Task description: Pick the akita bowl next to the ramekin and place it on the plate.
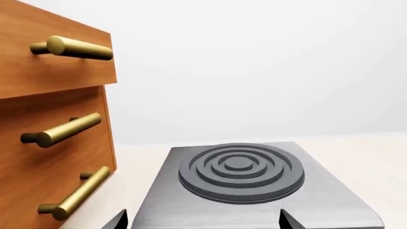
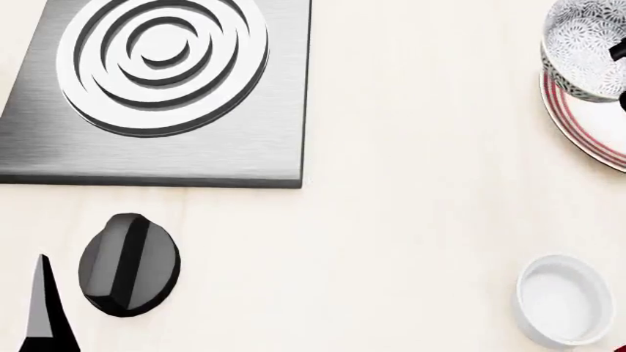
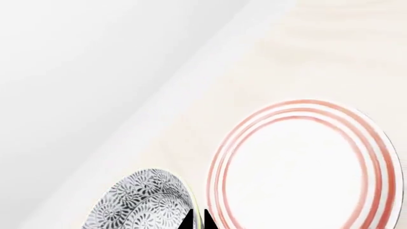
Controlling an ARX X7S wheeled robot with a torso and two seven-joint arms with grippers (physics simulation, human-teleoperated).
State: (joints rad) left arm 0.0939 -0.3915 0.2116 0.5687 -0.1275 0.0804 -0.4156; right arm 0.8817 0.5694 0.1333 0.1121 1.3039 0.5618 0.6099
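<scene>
In the right wrist view my right gripper [image 3: 198,223] is shut on the rim of the akita bowl [image 3: 143,202], a grey-and-white floral bowl. It sits right beside the plate [image 3: 305,167], which is white with red rings. In the head view the bowl [image 2: 585,48] overlaps the plate's [image 2: 591,136] far-left rim at the right edge; I cannot tell if it rests on the plate. The plain white ramekin [image 2: 562,299] stands alone near the lower right. My left gripper [image 1: 203,220] is open and holds nothing; one of its fingers [image 2: 44,308] shows at the lower left.
A steel hob plate with a ringed burner [image 2: 161,62] lies at the far left, with a black knob [image 2: 127,264] in front of it. Wooden drawers with brass handles [image 1: 64,129] stand beside the burner [image 1: 240,169]. A pale wall closes the counter's far side.
</scene>
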